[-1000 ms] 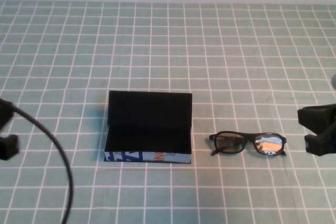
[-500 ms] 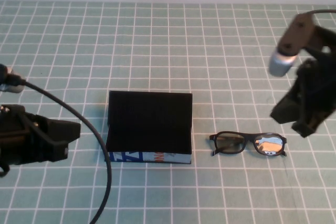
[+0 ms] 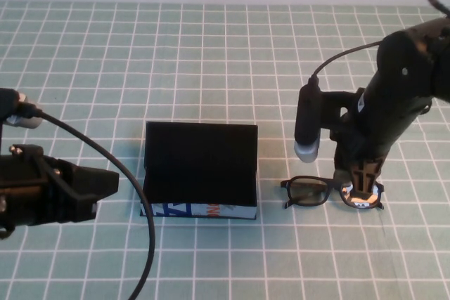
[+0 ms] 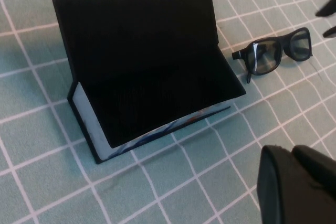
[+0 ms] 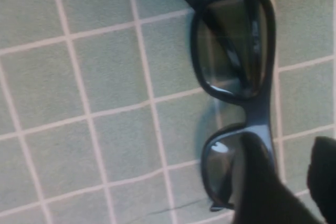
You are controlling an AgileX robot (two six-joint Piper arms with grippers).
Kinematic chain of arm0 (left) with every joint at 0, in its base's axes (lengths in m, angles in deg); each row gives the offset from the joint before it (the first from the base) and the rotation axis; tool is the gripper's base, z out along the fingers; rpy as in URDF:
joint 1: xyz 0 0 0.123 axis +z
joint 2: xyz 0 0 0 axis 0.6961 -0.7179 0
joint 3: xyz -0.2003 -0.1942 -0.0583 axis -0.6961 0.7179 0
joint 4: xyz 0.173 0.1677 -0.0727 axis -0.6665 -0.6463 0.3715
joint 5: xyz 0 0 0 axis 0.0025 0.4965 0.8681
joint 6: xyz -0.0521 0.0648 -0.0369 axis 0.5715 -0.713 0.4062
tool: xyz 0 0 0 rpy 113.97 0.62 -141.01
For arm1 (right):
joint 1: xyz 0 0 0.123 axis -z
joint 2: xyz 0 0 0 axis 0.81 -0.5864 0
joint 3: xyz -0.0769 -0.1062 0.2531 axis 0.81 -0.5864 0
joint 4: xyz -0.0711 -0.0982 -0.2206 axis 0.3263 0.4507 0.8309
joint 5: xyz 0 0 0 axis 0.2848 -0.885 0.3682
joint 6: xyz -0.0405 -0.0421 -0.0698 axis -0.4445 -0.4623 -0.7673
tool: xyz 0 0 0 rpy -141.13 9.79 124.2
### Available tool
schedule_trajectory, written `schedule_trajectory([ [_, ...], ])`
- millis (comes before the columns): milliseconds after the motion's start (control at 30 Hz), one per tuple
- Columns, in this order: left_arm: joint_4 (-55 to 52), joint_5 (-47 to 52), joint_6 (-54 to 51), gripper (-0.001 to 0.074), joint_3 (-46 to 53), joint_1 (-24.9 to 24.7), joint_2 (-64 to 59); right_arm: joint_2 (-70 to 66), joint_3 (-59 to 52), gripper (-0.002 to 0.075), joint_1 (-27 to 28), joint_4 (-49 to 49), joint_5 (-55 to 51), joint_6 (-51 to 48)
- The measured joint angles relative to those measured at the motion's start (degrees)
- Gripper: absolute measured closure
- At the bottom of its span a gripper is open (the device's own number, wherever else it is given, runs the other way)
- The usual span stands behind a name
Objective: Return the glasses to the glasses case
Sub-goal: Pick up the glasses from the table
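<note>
The glasses case (image 3: 200, 171) is set open on the table (image 3: 211, 54), with the glasses (image 3: 332, 192) laid just to its right, apart from it. The right gripper (image 3: 361, 183) is positioned directly over the glasses' right lens, while the left gripper (image 3: 84, 189) is held to the left of the case.

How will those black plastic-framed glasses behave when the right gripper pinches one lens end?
The black plastic-framed glasses look rigid and light. Pinched at one end by the right gripper, they would probably swivel or tilt. Their glossy lenses may be slippery. The left gripper waits beside the open black rectangular case.
</note>
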Motion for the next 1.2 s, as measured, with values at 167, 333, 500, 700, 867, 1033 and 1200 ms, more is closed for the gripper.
schedule_trajectory([
  [167,0.00,0.06,-0.48,0.0733,0.00,0.00,0.00,-2.11,0.23,0.0342,-0.02,1.81,4.56,0.09],
  [333,0.00,0.26,-0.47,0.0733,0.00,0.00,0.00,-4.89,0.45,0.0283,-0.02,1.43,5.11,0.09],
  [500,0.00,0.39,-0.47,0.0733,0.00,0.00,0.00,-7.80,0.45,0.0277,-0.02,1.28,5.36,0.19],
  [700,0.00,1.39,-0.47,0.0733,0.00,0.00,0.00,-9.95,0.45,0.0350,-0.02,1.12,6.34,0.19],
  [867,-0.12,1.49,-0.47,0.0734,0.00,0.00,0.00,-10.17,0.45,0.0577,-0.02,1.02,5.95,0.19],
  [1033,-0.71,1.49,-0.47,0.0734,0.00,0.00,0.00,-9.08,0.68,0.0697,-0.02,0.41,3.85,0.19],
  [1200,-1.30,1.49,-0.47,0.0733,0.00,0.00,0.00,-7.28,0.68,0.0722,-0.02,0.67,3.75,0.19],
])
